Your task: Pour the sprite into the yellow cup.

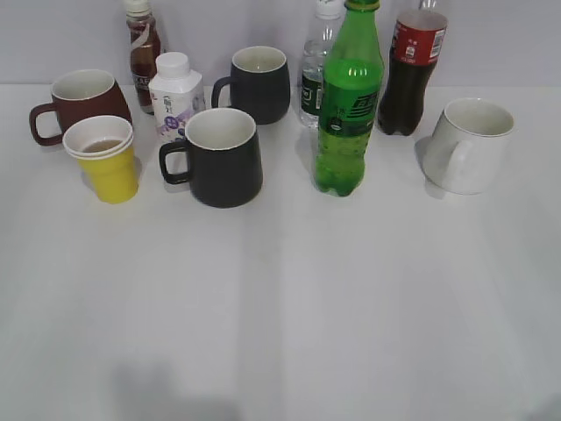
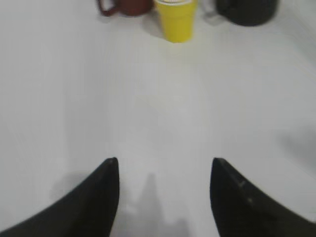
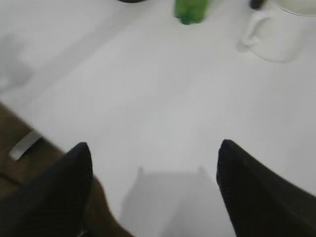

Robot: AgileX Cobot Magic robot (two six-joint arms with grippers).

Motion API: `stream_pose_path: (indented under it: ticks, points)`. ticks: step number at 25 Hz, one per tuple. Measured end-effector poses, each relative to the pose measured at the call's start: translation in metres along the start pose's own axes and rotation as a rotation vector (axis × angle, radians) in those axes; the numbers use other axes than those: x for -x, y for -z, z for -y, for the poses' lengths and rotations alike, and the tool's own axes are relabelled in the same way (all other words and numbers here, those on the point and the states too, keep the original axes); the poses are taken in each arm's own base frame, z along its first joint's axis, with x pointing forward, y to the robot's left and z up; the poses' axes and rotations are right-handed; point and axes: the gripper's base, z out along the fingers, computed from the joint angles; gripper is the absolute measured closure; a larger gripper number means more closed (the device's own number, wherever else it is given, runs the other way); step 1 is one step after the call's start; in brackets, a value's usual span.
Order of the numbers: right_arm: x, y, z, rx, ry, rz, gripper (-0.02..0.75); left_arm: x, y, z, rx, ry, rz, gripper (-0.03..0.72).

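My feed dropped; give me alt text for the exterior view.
Green Sprite bottle, capped, stands upright mid-table; yellow paper cup sits far left, a black mug between them. More bottles and mugs line the back; no gripper visible.

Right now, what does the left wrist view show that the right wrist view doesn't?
Only the left wrist view shows the yellow cup, the dark red-brown mug and the open left claw.

Only the right wrist view shows the sprite's base, the white mug, the table's edge and the open right claw.

Both share the white table and a dark mug at the top edge.
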Motion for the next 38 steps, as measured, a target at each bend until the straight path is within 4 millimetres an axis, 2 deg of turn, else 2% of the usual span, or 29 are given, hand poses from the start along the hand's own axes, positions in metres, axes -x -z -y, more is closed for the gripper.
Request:
stream_pose_path:
  ticks: [5,9,38]
  points:
    - [0.0,-0.001,0.001,-0.268,-0.142,-0.013,0.15,-0.005,0.009,0.0,0.097,0.056,0.059,0.244]
    - [0.0,-0.001,0.001,-0.369,-0.194,-0.018,0.15,-0.01,0.016,0.002,0.113,0.059,0.114,0.244]
    - [-0.002,0.004,-0.002,-0.394,-0.194,0.02,0.15,-0.011,0.017,0.002,0.122,0.058,0.119,0.244]
